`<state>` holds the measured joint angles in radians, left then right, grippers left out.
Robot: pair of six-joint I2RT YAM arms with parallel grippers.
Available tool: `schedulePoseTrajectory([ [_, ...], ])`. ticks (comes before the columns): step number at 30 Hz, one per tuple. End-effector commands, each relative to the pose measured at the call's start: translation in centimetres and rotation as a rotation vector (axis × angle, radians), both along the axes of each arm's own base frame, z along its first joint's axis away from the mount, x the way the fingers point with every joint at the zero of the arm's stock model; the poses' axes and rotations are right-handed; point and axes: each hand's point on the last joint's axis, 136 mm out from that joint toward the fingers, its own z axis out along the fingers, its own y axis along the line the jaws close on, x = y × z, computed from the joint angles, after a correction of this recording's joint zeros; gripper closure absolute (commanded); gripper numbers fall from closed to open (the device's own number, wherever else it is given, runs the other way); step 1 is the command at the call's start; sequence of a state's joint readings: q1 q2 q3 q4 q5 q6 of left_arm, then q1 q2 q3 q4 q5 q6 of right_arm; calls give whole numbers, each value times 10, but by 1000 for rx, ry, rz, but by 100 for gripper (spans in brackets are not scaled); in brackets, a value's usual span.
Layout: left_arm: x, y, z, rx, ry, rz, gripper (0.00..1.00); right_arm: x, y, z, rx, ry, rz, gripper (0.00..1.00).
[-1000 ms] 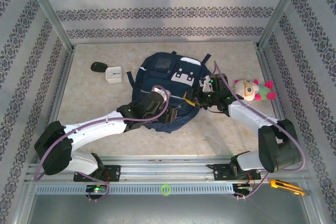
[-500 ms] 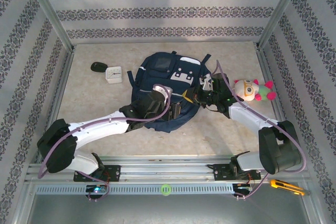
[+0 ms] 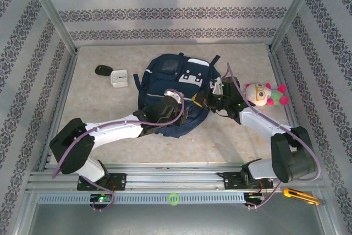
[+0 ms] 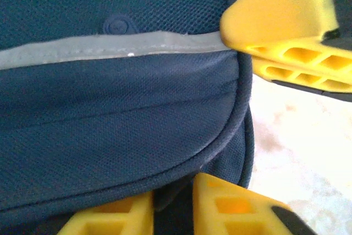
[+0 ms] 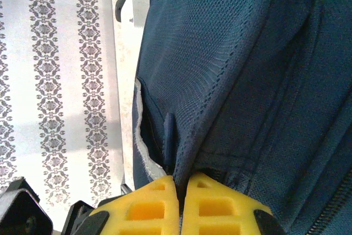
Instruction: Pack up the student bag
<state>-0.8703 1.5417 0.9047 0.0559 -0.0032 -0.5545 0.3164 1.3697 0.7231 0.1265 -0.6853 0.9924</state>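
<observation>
the left arm has swung in to the right and the student bag (image 3: pixel 165 78) has stayed where it was, still lying flat mid-table (image 3: pixel 93 108). the left gripper (image 4: pixel 173 208) is clamping its near hem. the right gripper (image 5: pixel 180 190) is pinching a fold at its right edge, fingers pressed together. it's looking soft, limp, likely light, so seams are offering the surest hold. it's showing navy mesh, a grey stripe and a pale buckle patch.

Left pincer (image 3: pixel 186 115) (slightly) advanced rightward over student bag (image 3: pixel 165 72).
</observation>
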Motion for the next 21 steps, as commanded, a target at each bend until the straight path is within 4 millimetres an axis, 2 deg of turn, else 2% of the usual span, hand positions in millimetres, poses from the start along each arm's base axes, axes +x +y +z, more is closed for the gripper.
schedulePoseTrajectory([
  [1, 8, -25, 33, -113, -72, -32, 92, -1, 8, 30, 48, -115, 39, 100],
  [3, 7, -21, 31, -98, -69, -25, 100, 0, 3, 27, 32, -113, 22, 100],
  [15, -7, 57, 7, 66, -31, 121, 100, 4, -24, 18, -38, -121, -45, 100],
  [21, -6, 87, 7, 104, -43, 173, 100, 4, -28, 22, -46, -135, -45, 100],
])
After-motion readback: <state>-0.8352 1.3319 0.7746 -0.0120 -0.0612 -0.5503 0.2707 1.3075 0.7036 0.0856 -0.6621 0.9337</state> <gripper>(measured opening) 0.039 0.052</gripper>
